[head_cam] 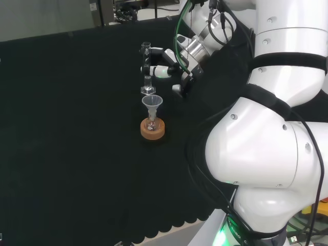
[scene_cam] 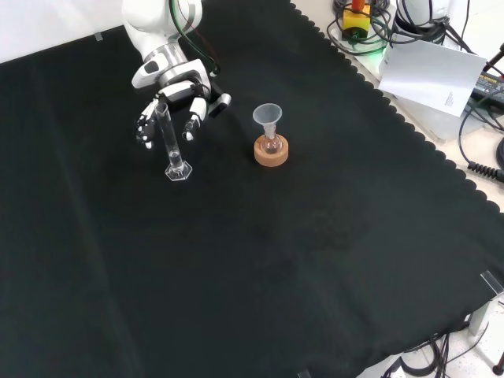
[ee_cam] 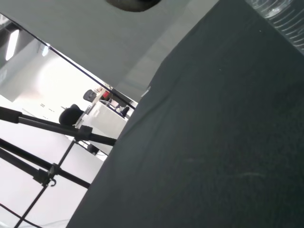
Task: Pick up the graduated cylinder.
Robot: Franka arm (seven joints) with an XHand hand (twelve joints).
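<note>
The graduated cylinder (scene_cam: 168, 140) is a thin clear tube on a hexagonal foot, standing upright on the black cloth. In the head view the cylinder (head_cam: 147, 72) stands between the fingers of the hand (head_cam: 165, 62). The hand (scene_cam: 172, 94) reaches in at the height of the cylinder's upper half. Its fingers (scene_cam: 191, 120) are spread and nearly straight on both sides of the tube, and I cannot tell whether they touch it. The foot rests on the cloth. In the wrist view a clear ribbed edge (ee_cam: 284, 18) shows close by, probably the cylinder.
A small flask with a clear funnel (scene_cam: 268, 116) in its neck sits on a cork ring (scene_cam: 272, 153), to the right of the cylinder in the front view. The cork ring (head_cam: 152, 129) is nearer than the cylinder in the head view. Papers (scene_cam: 431, 75) and cables lie beyond the cloth's scalloped edge.
</note>
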